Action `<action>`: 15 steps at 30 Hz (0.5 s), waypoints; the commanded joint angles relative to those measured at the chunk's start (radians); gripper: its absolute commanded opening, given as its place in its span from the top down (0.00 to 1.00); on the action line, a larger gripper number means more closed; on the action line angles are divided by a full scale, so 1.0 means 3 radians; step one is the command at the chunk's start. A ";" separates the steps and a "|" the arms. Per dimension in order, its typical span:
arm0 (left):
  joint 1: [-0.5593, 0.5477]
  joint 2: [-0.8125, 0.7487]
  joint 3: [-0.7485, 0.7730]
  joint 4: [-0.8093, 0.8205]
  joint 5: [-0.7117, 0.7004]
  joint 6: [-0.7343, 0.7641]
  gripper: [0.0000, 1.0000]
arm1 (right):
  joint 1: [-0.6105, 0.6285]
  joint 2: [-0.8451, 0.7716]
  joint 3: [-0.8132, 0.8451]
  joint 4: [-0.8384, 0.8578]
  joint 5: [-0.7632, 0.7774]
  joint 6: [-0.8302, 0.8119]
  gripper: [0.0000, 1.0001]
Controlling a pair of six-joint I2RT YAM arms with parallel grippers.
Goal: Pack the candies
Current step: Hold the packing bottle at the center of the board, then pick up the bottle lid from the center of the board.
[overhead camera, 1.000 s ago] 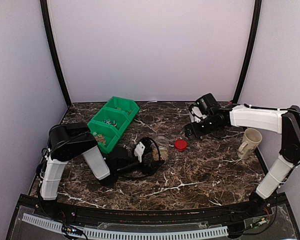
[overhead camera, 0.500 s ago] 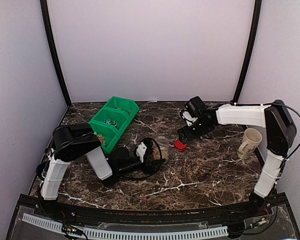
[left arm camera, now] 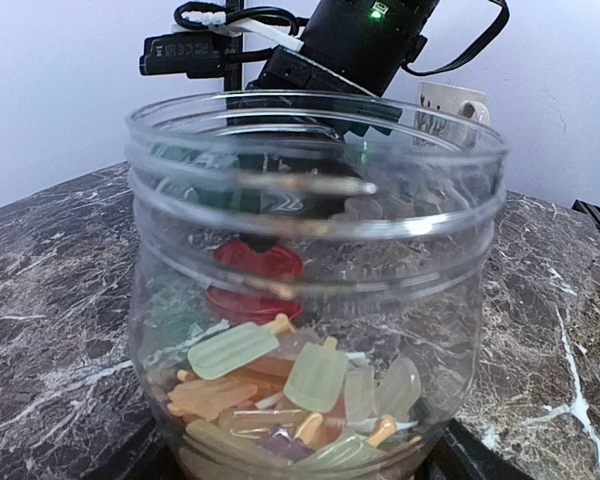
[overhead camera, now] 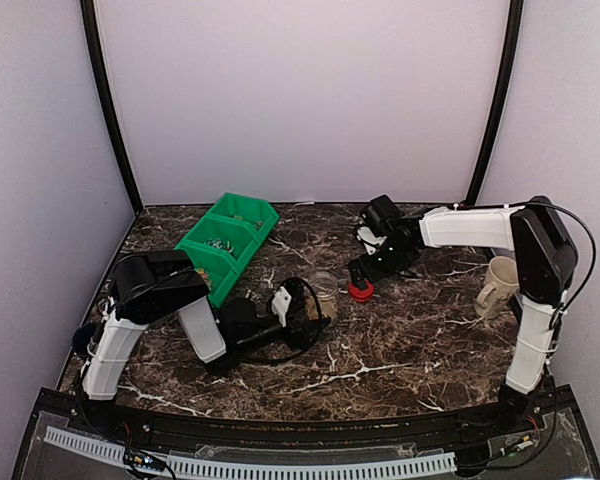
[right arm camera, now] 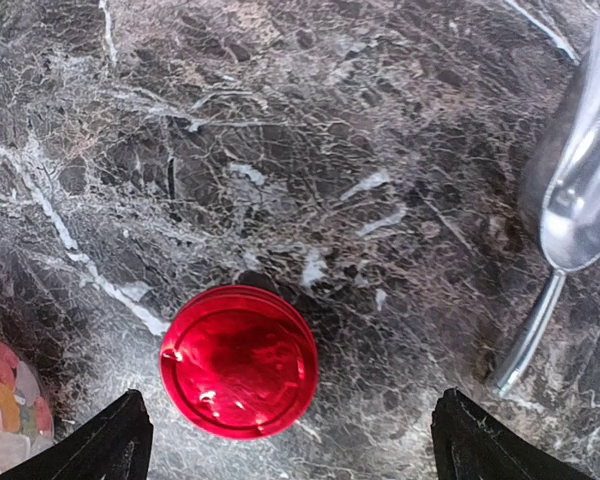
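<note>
A clear plastic jar (left arm camera: 310,230) stands on the marble table, holding the candies (left arm camera: 300,390), small popsicle-shaped sweets in green, orange and tan. My left gripper (overhead camera: 313,302) lies low on the table, shut on the jar (overhead camera: 325,290), its dark fingers (left arm camera: 458,458) against the lower walls. The round red lid (right arm camera: 238,362) lies flat on the table just right of the jar. My right gripper (right arm camera: 300,450) hangs open over it, pointing down, with the lid left of centre between the fingertips. More candies (overhead camera: 198,277) sit in the near compartment of the green bin.
A green three-compartment bin (overhead camera: 242,222) stands at the back left. A metal scoop (right arm camera: 570,200) lies on the table right of the lid. A cream mug (overhead camera: 501,283) stands near the right edge. The jar's edge (right arm camera: 5,400) shows at the right wrist view's lower left.
My right gripper has swung left and down from the back to hover over the red lid. The left jaws have closed in on the jar.
</note>
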 commanded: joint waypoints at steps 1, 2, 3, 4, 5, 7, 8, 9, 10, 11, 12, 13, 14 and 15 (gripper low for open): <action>0.0019 0.0075 -0.0021 0.0091 0.0038 -0.0031 0.25 | 0.0069 0.0147 0.0141 -0.0077 -0.0084 -0.0006 0.02; 0.0021 0.0082 -0.0016 0.0086 0.0041 -0.0031 0.25 | 0.0075 0.0172 0.0150 -0.0082 -0.0091 -0.0005 0.02; 0.0024 0.0086 -0.0014 0.0086 0.0043 -0.0031 0.25 | 0.0077 0.0197 0.0155 -0.0084 -0.0109 -0.0006 0.02; 0.0024 0.0092 -0.0013 0.0086 0.0044 -0.0031 0.25 | 0.0079 0.0225 0.0158 -0.0090 -0.0132 -0.0003 0.02; 0.0024 0.0096 -0.0014 0.0086 0.0045 -0.0031 0.25 | 0.0080 0.0243 0.0162 -0.0086 -0.0164 -0.0001 0.02; 0.0024 0.0096 -0.0018 0.0090 0.0035 -0.0029 0.25 | 0.0086 0.0279 0.0168 -0.0085 -0.0202 0.0010 0.02; 0.0024 0.0094 -0.0020 0.0097 0.0034 -0.0029 0.25 | 0.0085 0.0290 0.0167 -0.0085 -0.0210 0.0013 0.02; 0.0024 0.0097 -0.0022 0.0101 0.0036 -0.0032 0.25 | 0.0084 0.0297 0.0167 -0.0079 -0.0217 0.0019 0.01; 0.0024 0.0094 -0.0023 0.0102 0.0038 -0.0031 0.25 | 0.0086 0.0303 0.0168 -0.0073 -0.0218 0.0023 0.01; 0.0024 0.0093 -0.0025 0.0101 0.0039 -0.0031 0.25 | 0.0087 0.0309 0.0164 -0.0067 -0.0219 0.0021 0.00; 0.0024 0.0097 -0.0025 0.0106 0.0039 -0.0033 0.25 | 0.0087 0.0317 0.0164 -0.0061 -0.0209 0.0020 0.01; 0.0024 0.0095 -0.0029 0.0106 0.0041 -0.0038 0.25 | 0.0087 0.0331 0.0167 -0.0060 -0.0208 0.0022 0.02; 0.0024 0.0095 -0.0027 0.0107 0.0039 -0.0036 0.25 | 0.0086 0.0346 0.0172 -0.0057 -0.0212 0.0017 0.04; 0.0024 0.0093 -0.0025 0.0106 0.0044 -0.0039 0.25 | 0.0088 0.0357 0.0174 -0.0053 -0.0226 0.0014 0.05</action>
